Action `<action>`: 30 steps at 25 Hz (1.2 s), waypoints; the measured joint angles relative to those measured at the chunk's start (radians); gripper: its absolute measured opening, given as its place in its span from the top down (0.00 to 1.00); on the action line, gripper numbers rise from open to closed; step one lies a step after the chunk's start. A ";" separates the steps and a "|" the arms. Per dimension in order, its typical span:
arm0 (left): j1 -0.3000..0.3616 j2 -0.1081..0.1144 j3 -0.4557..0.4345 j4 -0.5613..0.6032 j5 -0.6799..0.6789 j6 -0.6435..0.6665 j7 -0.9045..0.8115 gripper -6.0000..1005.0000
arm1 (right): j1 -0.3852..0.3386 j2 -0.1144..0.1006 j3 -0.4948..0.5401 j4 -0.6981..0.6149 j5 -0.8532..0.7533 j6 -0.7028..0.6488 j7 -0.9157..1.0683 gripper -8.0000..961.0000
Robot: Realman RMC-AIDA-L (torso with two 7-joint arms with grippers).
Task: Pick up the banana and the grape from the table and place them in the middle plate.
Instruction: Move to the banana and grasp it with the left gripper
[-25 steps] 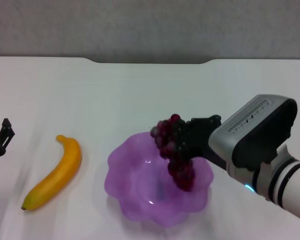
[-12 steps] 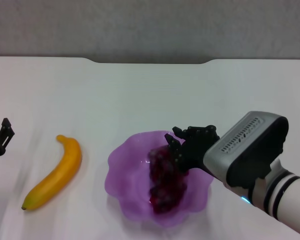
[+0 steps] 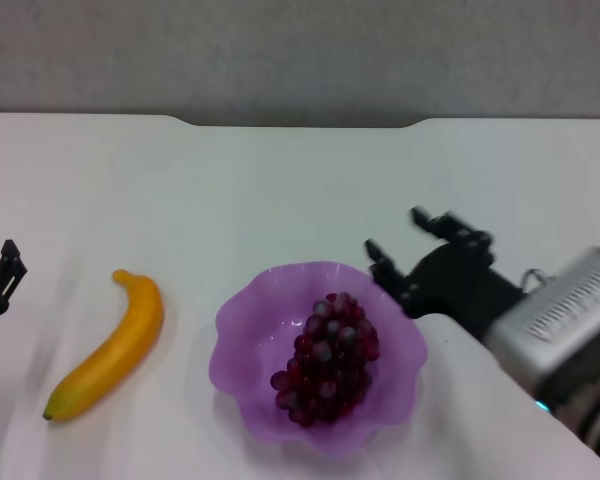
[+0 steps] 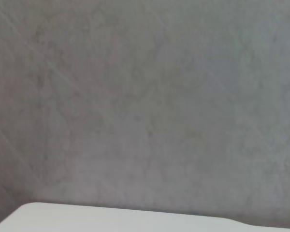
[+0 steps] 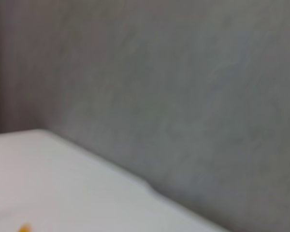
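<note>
The grape (image 3: 326,359), a dark red-purple bunch, lies inside the middle plate (image 3: 242,336), a translucent purple dish with a wavy rim at the front centre of the table (image 3: 280,180). My right gripper (image 3: 404,250) is open and empty, just beyond the plate's far right rim. The banana (image 3: 113,343) lies on the table left of the plate; a sliver of it shows in the right wrist view (image 5: 23,227). My left gripper (image 3: 0,278) is at the far left edge, left of the banana.
The white table has a shallow notch (image 3: 300,123) in its far edge, with a grey wall behind. The left wrist view shows only the wall and a strip of table edge (image 4: 111,220).
My right gripper let go of the grape, which dropped into the plate. The gripper then opened partway and drew back to the right, away from the plate. The left arm stayed put.
</note>
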 joint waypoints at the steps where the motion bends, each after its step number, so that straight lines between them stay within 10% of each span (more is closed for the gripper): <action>1: 0.000 0.001 0.002 -0.001 0.002 0.000 -0.007 0.11 | -0.009 0.000 0.001 -0.029 0.003 -0.068 0.002 0.39; 13: -0.006 0.011 0.004 -0.006 0.102 0.007 -0.131 0.11 | -0.072 0.002 0.124 -0.213 0.010 -0.354 0.104 0.11; 23: -0.015 0.003 0.010 -0.009 0.113 0.009 -0.128 0.11 | 0.081 0.004 0.156 -0.801 0.115 -0.918 0.392 0.09; 30: -0.021 0.000 0.010 -0.009 0.116 0.009 -0.128 0.11 | 0.152 0.012 0.156 -0.948 0.155 -0.904 0.357 0.09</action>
